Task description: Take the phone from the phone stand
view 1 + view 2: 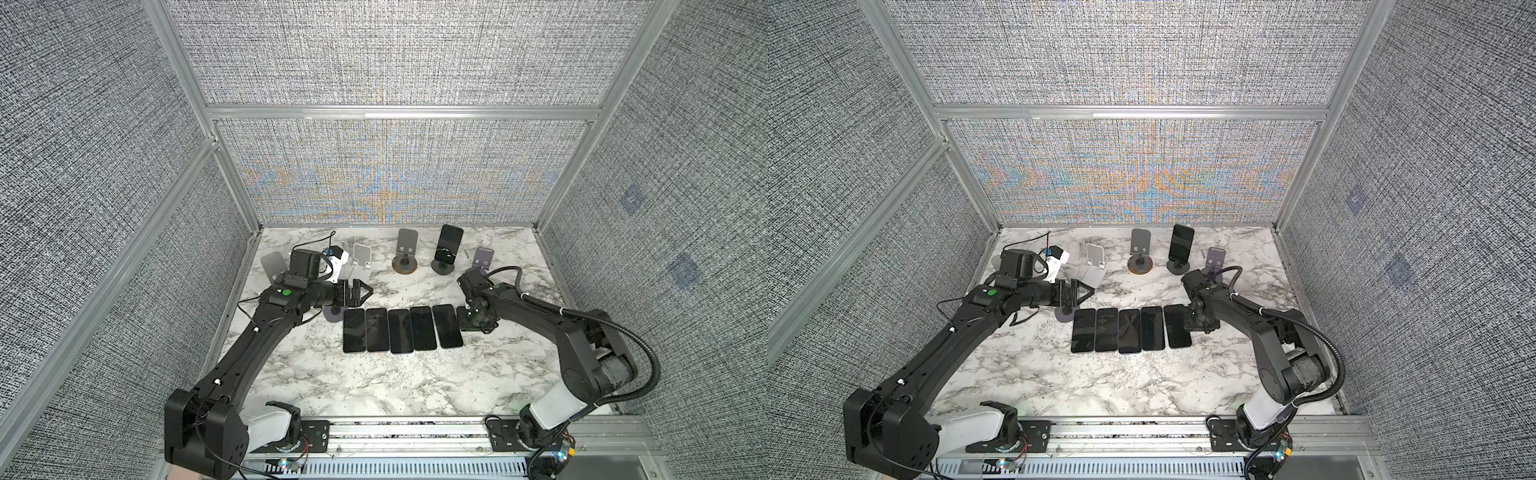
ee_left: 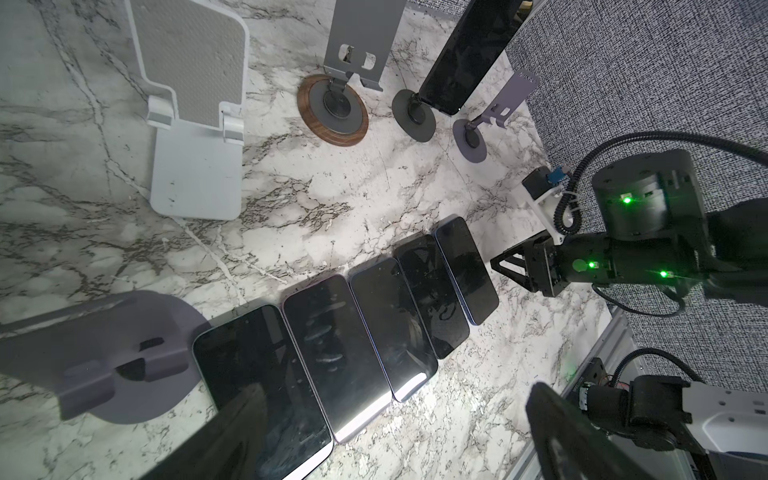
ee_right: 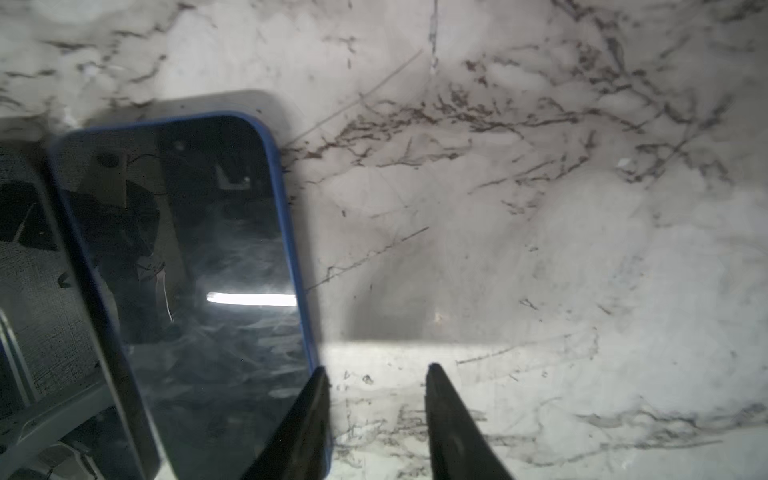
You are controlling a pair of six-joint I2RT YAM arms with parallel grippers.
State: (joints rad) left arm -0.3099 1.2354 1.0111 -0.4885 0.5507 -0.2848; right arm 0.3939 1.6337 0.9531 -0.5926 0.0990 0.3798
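Top views, both: glossy black slab phone [image 1: 449,241] [image 1: 1182,242] leaning back, upright, on dark grey stand with round foot [image 1: 444,266] [image 1: 1178,267], near the far edge of white marble tabletop [image 1: 374,386], right of middle; the only occupied stand in sight. Row of five dark phones [image 1: 401,330] lying flat, side by side, mid-surface. Spread wide and empty beside the row's left end, left gripper [image 1: 363,291]; low at its right end, right gripper [image 1: 462,319]. Left wrist view: same phone [image 2: 469,54] dark-screened, lower end tucked behind the lip of the stand [image 2: 413,116]; small foot, so probably easy to tip. Right wrist view: right gripper [image 3: 377,368] narrowly parted over bare marble, holding nothing, one fingertip at the rim of a blue-edged phone [image 3: 187,270], touching or not unclear. Likely step: closing the right gripper at the edge of the flat blue-edged phone. Standing phone best taken by rising clear of the row first, widening the jaws, pinching the long edges above the lip, then lifting along the backrest's lean before pulling away.
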